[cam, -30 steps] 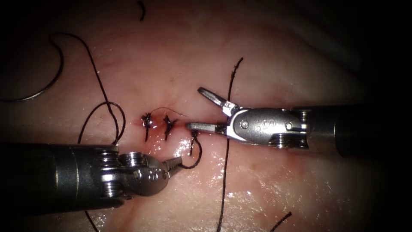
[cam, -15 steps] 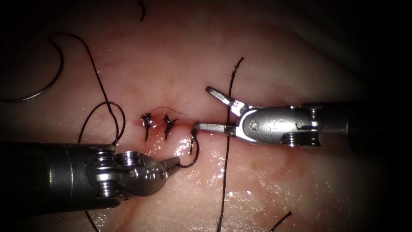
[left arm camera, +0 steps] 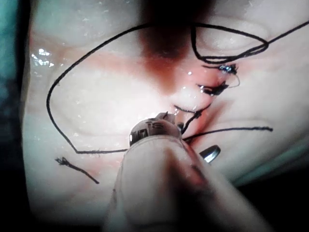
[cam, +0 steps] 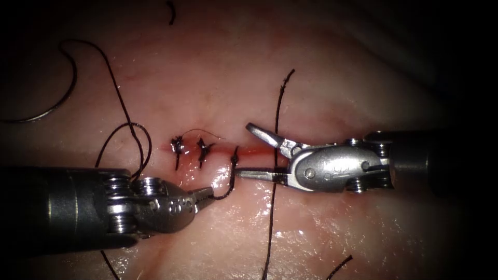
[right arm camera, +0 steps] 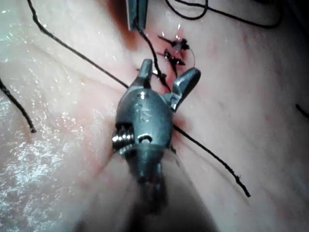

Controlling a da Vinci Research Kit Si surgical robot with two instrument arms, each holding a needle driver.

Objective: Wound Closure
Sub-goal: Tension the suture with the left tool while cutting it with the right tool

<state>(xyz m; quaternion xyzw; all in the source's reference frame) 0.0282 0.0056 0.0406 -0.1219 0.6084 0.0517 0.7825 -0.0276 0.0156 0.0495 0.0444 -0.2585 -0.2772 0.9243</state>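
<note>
The curved needle [cam: 57, 105] lies free on the tissue [cam: 321, 78] far to the left of the cut, held by neither tool and not in the tissue. My left tool [cam: 205, 196] is shut on a short strand of thread [cam: 228, 193] that curves up to the newest stitch [cam: 234, 155] on the cut [cam: 257, 151]. My right tool [cam: 246, 150] is open just right of that stitch, one jaw above the cut and one below, holding nothing. In the left wrist view the left tool [left arm camera: 169, 116] holds the strand. The right wrist view has the right tool [right arm camera: 166, 76] open over the thread.
Two tied knots [cam: 178, 145] [cam: 204, 148] sit on the cut left of the newest stitch. A long thread [cam: 274, 207] runs top to bottom under the right tool. A thread loop [cam: 140, 140] lies beside the left tool. Red fluid fills the cut. Cut thread ends [cam: 340, 267] lie around.
The right tool drew back to the right and dropped lower, still open, so its jaws now straddle the cut. The left tool shifted slightly up and left, drawing its strand tighter.
</note>
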